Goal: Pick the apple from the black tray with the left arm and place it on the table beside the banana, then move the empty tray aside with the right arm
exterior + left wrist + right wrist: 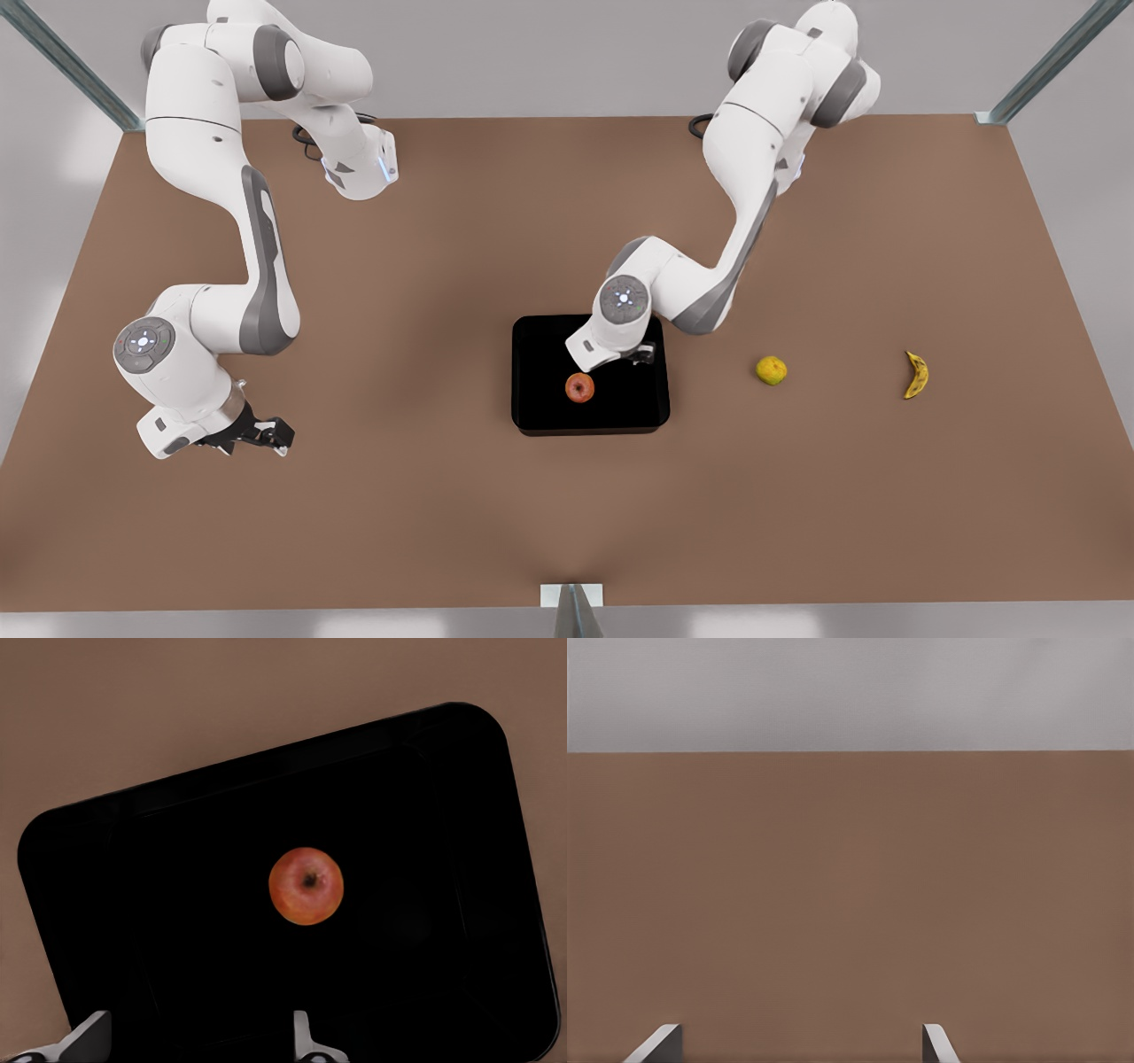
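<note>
Black left gripper (640,354): hangs over the black tray (540,416), above its far half, on the arm at the front view's right; fingers (306,1041) spread apart, nothing between them.
Left fingers, wrist view: two pale tips at the frame's edge with the tray under them; the gap between them is bare tray floor.
Apple (579,387): red-orange, stem dimple up, lying on the tray floor near the tray's middle, just beside the left gripper toward the camera and clear of it; in the left wrist view (306,886) it sits alone on the glossy black, away from every rim.
Tray: shallow, rounded corners, low rim, resting flat on the table (399,514) near its middle.
Yellow-green fruit (771,370): on the table, apart from the tray, toward the front view's right of it.
Banana (916,375): on the table, well apart from the tray, beyond the yellow-green fruit on the same side.
Right gripper (257,434): waits well apart from the tray, toward the front view's left, high over bare table; fingers (939,1045) spread, holding nothing.
Right fingers, wrist view: two pale tips with brown tabletop and a grey wall beyond.
</note>
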Motion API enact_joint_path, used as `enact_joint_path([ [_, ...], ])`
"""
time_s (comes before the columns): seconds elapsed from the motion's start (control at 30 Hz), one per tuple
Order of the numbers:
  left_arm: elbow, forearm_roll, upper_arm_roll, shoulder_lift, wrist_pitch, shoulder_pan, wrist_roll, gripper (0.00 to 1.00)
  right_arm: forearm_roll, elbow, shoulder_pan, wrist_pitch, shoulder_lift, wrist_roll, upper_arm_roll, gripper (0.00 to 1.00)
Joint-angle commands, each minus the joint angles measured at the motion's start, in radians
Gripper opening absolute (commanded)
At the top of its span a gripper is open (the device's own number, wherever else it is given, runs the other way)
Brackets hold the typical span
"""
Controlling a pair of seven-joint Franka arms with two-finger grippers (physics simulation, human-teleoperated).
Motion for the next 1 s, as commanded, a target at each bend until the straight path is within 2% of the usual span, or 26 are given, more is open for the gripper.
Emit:
enact_joint_path([
  [0.0,0.009,0.015,0.000,0.036,0.141,-0.022,-0.625,1.00,0.001,0.001,0.000,0.000,-0.001,-0.001,0.000,1.00],
  [0.2,0.178,0.059,0.006,0.190,0.144,-0.053,-0.685,1.00,0.001,0.001,0.000,0.000,-0.001,-0.001,0.000,1.00],
  [0.5,0.165,0.133,0.011,0.248,0.215,-0.084,-0.688,1.00,0.001,0.001,0.000,0.000,0.006,-0.001,0.000,1.00],
  [0.97,0.072,0.204,0.011,0.259,0.327,-0.088,-0.647,1.00,0.001,0.001,0.000,0.000,0.006,-0.001,0.000,1.00],
])
